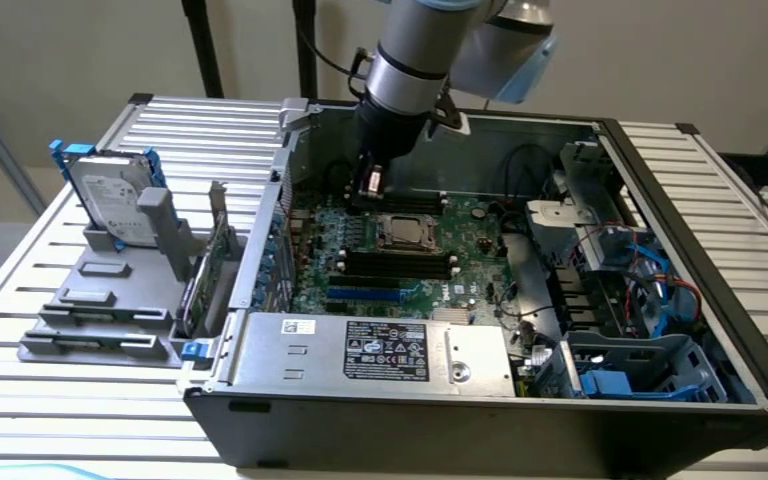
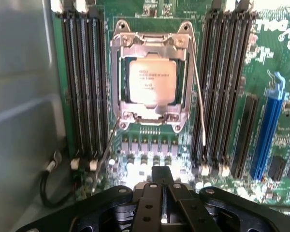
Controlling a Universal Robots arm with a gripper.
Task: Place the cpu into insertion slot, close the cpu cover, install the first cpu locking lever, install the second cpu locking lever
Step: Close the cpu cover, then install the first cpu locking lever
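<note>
The cpu (image 2: 151, 79) lies flat in the insertion slot (image 1: 404, 232) on the green board, its pale face showing through the cut-out of the cpu cover (image 2: 150, 39), which is folded down over it. One thin locking lever (image 2: 199, 101) stands off along one side of the socket. The other lever (image 2: 106, 150) angles away from the opposite corner. My gripper (image 2: 163, 186) hangs above the board just short of the socket, fingers pressed together with nothing between them. In the exterior view the gripper (image 1: 372, 188) is just behind the socket.
Long black memory slots (image 2: 82, 82) flank the socket on both sides, and a blue slot (image 2: 267, 130) lies further off. The case wall (image 2: 19, 111) is close by. A power supply (image 1: 377, 352) fills the case front. A hard drive (image 1: 107, 195) stands on a grey rack outside.
</note>
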